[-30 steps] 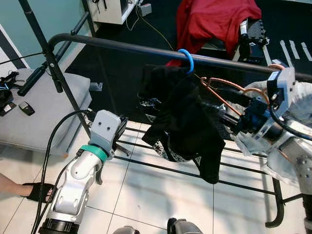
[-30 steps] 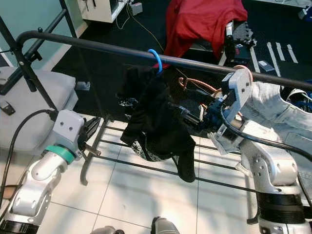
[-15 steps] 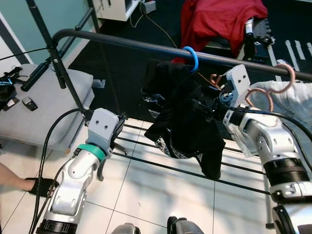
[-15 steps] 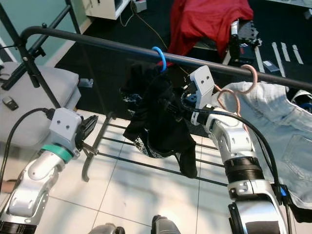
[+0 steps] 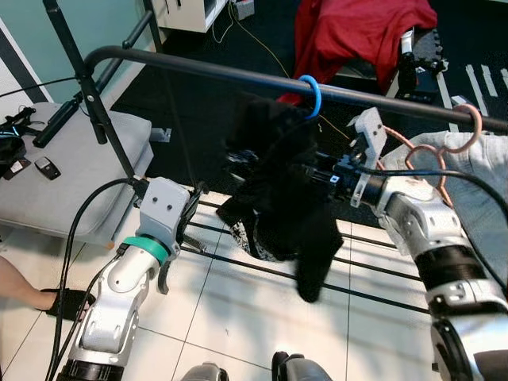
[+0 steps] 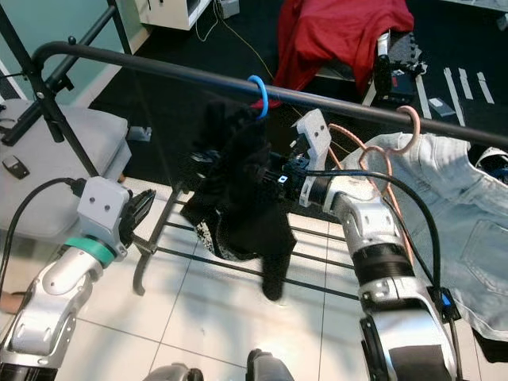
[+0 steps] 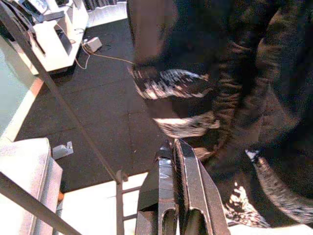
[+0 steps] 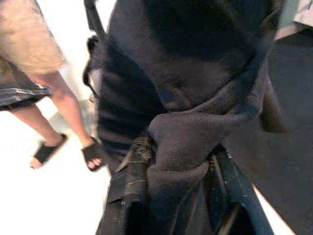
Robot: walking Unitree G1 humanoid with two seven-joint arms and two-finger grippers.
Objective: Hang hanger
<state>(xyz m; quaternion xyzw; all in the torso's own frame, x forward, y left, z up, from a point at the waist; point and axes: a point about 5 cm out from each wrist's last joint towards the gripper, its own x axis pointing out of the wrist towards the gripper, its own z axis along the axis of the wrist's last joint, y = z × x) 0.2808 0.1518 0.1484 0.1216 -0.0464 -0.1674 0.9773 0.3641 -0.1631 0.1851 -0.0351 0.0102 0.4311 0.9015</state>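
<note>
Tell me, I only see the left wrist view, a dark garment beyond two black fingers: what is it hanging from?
Observer: From a blue plastic hanger hook over a black metal rail.
Operator: Is anything holding the garment?
Observer: Yes, the right gripper has a fold of the black garment between its fingers.
Operator: Anything else on that rail?
Observer: A light denim garment on a pink hanger, on the robot's right.

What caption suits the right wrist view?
Right gripper clamps black garment; a person's legs stand behind.
</note>
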